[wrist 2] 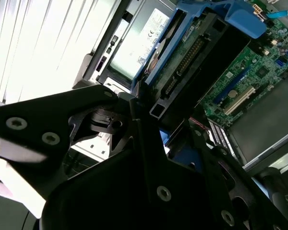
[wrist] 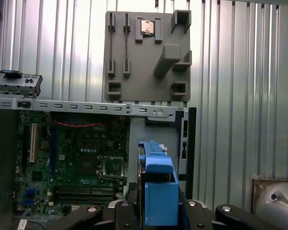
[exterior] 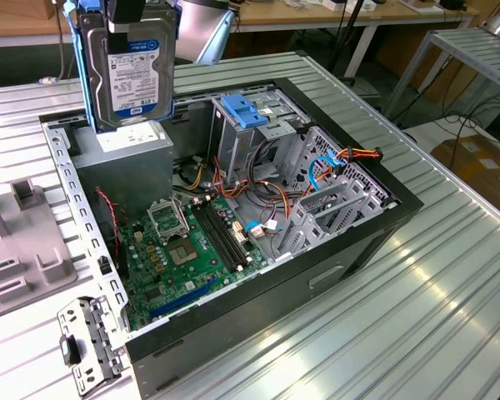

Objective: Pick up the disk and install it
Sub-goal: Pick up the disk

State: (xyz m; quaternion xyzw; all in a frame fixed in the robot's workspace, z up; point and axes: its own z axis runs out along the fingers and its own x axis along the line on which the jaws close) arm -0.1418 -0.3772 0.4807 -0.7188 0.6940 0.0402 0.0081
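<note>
While the end effector [exterior: 125,25] is cut off at the top of the exterior view, it is clamped on the disk [exterior: 133,75], which hangs upright below it, long axis vertical, over the grey power supply [exterior: 125,158]; the drive cage [exterior: 258,125] lies lower, toward the exterior view's right. In the second wrist view the disk [wrist 2: 197,52] stretches away from the black fingers [wrist 2: 144,129], their contact lost in shadow. In the first wrist view the disk [wrist: 156,191] shows edge-on, blue rail foremost, beside the motherboard [wrist: 81,163].
</note>
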